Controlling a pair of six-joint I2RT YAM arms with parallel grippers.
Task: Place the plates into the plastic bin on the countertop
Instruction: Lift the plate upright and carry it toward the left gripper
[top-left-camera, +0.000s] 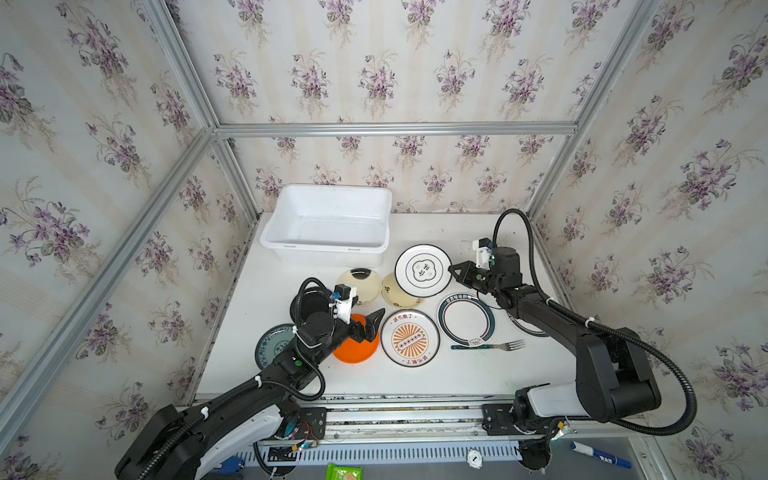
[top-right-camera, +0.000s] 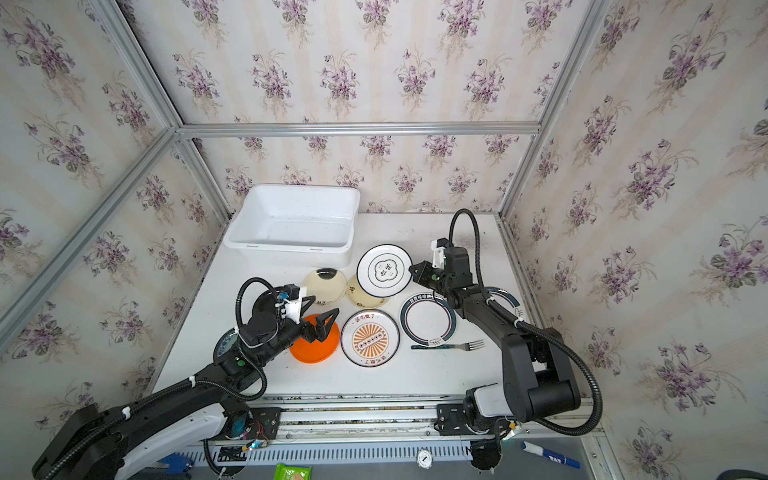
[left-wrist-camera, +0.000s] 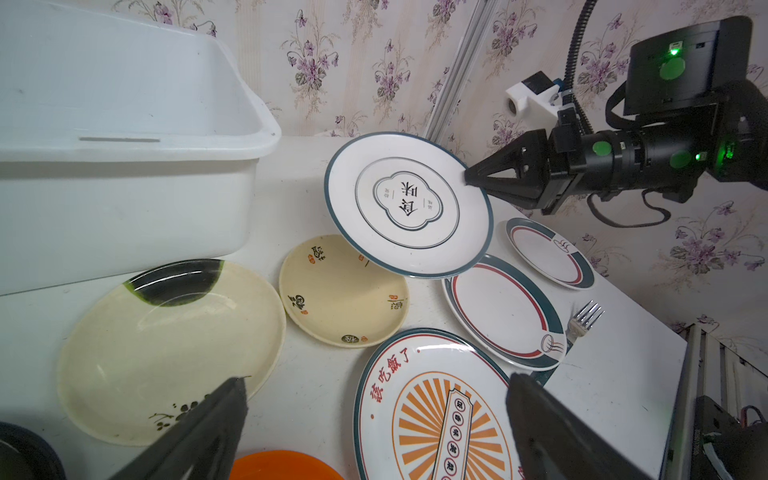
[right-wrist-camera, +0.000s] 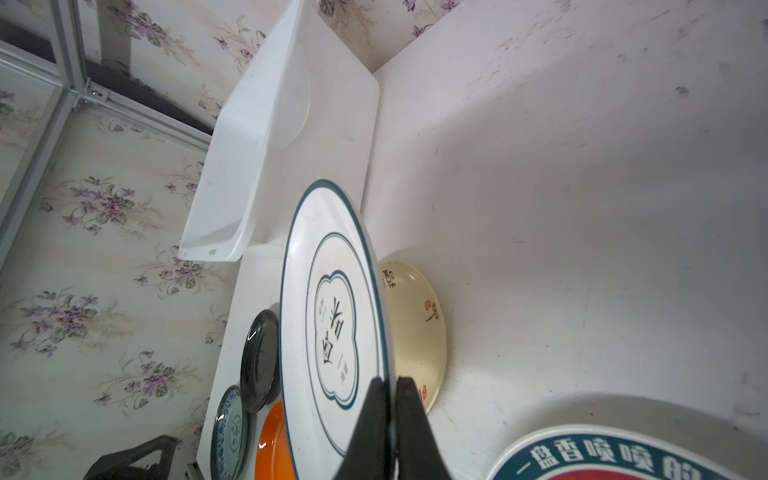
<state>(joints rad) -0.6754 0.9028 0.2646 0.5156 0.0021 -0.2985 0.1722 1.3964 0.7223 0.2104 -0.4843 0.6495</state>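
The right gripper (top-left-camera: 453, 271) pinched the rim of the ringed white plate (top-left-camera: 422, 270), tilted above a cream plate (left-wrist-camera: 343, 291) beside the bin (top-left-camera: 328, 249); the left gripper (top-left-camera: 370, 326) gaped empty over the orange plate (top-left-camera: 353, 353) on the countertop (top-left-camera: 457, 374).

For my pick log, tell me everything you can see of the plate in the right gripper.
The plate is round, shallow, glossy white, ceramic-looking, with a dark teal rim, a thin inner ring and a clover-shaped frame around black characters. The right gripper pinches its rim, holding it tilted off the table, above a small cream plate.
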